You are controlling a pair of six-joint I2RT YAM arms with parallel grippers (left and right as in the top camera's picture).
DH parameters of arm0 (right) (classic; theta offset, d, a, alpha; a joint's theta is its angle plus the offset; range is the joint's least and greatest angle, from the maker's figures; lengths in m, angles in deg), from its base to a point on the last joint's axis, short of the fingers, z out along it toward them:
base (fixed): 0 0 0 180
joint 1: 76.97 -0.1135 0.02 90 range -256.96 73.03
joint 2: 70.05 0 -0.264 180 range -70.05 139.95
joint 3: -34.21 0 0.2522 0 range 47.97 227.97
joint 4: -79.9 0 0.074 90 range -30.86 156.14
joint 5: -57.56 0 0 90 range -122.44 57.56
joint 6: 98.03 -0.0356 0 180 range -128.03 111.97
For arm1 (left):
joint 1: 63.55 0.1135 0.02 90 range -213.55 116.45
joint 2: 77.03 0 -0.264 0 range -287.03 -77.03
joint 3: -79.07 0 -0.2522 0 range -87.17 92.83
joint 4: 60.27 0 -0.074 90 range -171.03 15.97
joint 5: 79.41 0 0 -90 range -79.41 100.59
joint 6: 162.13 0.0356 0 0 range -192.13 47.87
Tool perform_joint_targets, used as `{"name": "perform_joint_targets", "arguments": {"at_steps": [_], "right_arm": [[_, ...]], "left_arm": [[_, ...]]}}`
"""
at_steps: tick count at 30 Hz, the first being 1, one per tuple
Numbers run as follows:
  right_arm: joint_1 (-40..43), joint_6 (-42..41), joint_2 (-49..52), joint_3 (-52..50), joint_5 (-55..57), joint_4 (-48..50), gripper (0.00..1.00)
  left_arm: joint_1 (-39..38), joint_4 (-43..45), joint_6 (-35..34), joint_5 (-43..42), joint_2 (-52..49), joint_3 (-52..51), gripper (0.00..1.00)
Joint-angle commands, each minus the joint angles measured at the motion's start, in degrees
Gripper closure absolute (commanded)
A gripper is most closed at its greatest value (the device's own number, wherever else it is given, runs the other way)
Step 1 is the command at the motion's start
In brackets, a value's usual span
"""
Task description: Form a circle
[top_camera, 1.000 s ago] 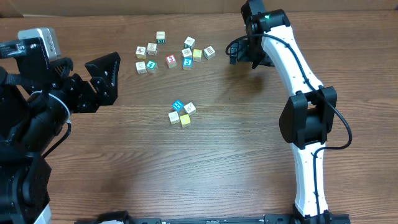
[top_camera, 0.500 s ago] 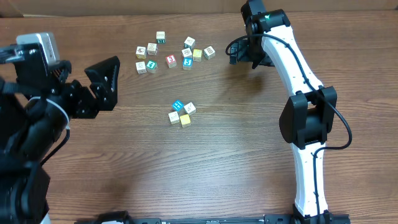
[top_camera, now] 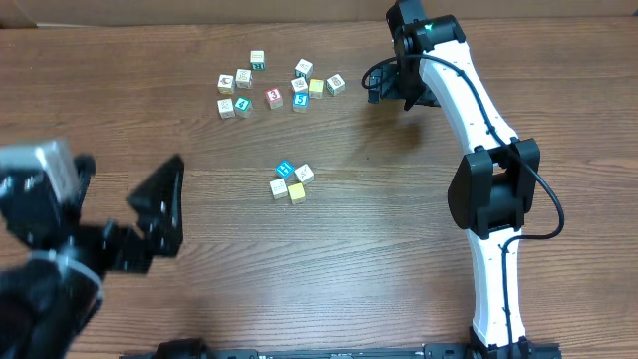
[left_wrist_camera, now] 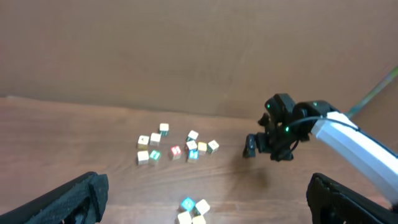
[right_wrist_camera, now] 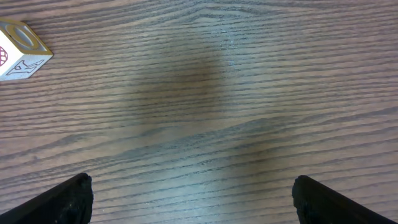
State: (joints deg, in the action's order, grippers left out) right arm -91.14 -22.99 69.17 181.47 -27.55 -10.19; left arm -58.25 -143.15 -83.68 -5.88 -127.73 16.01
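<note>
The circle (top_camera: 291,181) is a tight group of small cubes at mid-table: a blue one (top_camera: 285,169), two whitish ones and a yellow one (top_camera: 297,192). The left wrist view shows the group (left_wrist_camera: 193,212) at the bottom edge, partly cut off. My left gripper (top_camera: 158,211) is raised well to the group's left, open and holding nothing, its jaws (left_wrist_camera: 206,185) far apart. At the back right my right gripper (top_camera: 391,88) hangs open over bare wood (right_wrist_camera: 193,186), far from the group.
A loose scatter of similar cubes (top_camera: 274,85) lies at the back left of centre, also seen from the left wrist (left_wrist_camera: 177,146). One whitish letter cube (right_wrist_camera: 18,48) sits beyond my right gripper's left finger. The right arm (top_camera: 488,189) stretches along the right side.
My left arm has swung back toward the table's near edge, still open. The right arm and all cubes have stayed put.
</note>
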Motion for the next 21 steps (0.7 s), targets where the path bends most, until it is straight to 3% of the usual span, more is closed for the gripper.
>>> {"name": "perform_joint_targets", "arguments": {"at_steps": [1,21], "right_arm": [[0.2,0.0,-2.3,0.8,0.4,0.2,0.00],[0.2,0.0,-2.3,0.8,0.4,0.2,0.00]], "left_arm": [[0.3,-1.7,1.2,3.8,3.0,0.4,0.01],[0.3,-5.3,0.8,7.5,5.8,-2.7,0.00]]}}
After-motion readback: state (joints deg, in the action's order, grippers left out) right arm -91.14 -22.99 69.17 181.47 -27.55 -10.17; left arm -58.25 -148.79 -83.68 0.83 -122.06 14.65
